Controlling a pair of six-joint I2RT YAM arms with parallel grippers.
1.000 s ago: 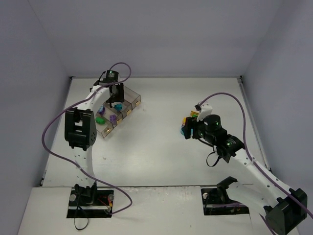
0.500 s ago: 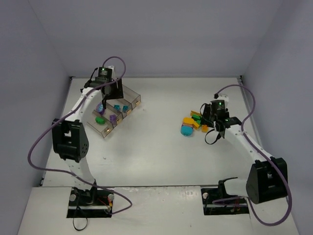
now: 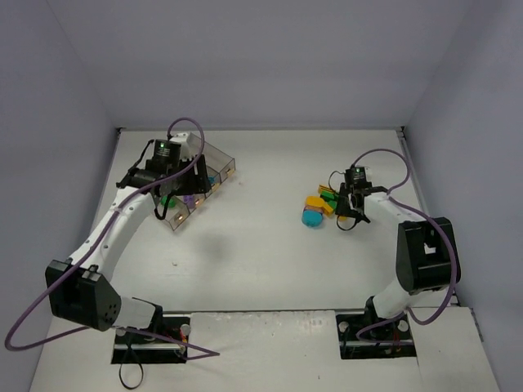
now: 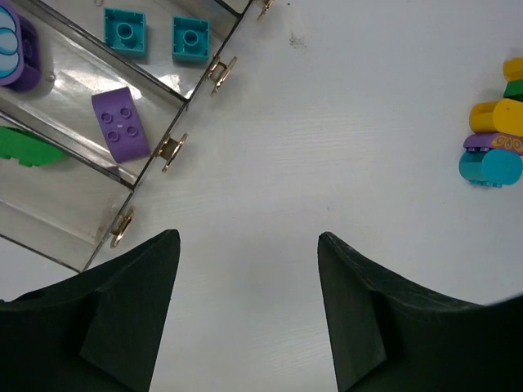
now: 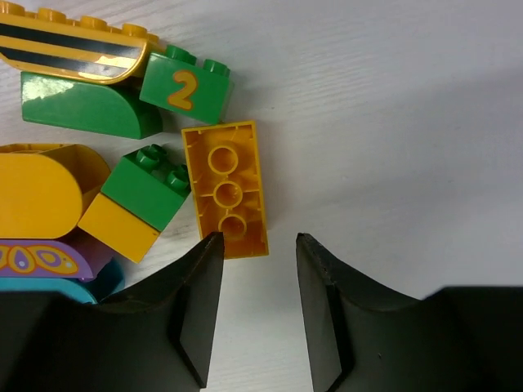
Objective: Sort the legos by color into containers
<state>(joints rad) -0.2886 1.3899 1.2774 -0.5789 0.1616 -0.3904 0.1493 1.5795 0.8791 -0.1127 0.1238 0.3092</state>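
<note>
L gripper (image 4: 245, 245): fingers wide apart, nothing btwn them, over bare table (image 4: 343, 122) just off the containers (image 4: 57, 212). Bins sit far-left on the table. In L wrist view their long axes run upper-L to lower-R, w/ brass clasps (image 4: 170, 147) on the lower-R ends.

Contents: 2 cyan squares (image 4: 125, 31) in one bin. Purple brick (image 4: 121, 124) is in the next, long axis roughly up-down in view. Green piece (image 4: 29, 147), cut by the frame edge, looks to be in the bin after that.

R gripper (image 5: 259, 241): fingers apart w/ a narrow gap, clamped on nothing, low over the loose legos (image 3: 320, 206) mid-right of the table. Orange brick (image 5: 225, 188) lies flat, 3 rings showing. Its long axis points at the gap and its near end is just btwn the tips. Green "2" brick (image 5: 185, 86) is just beside its far end.
</note>
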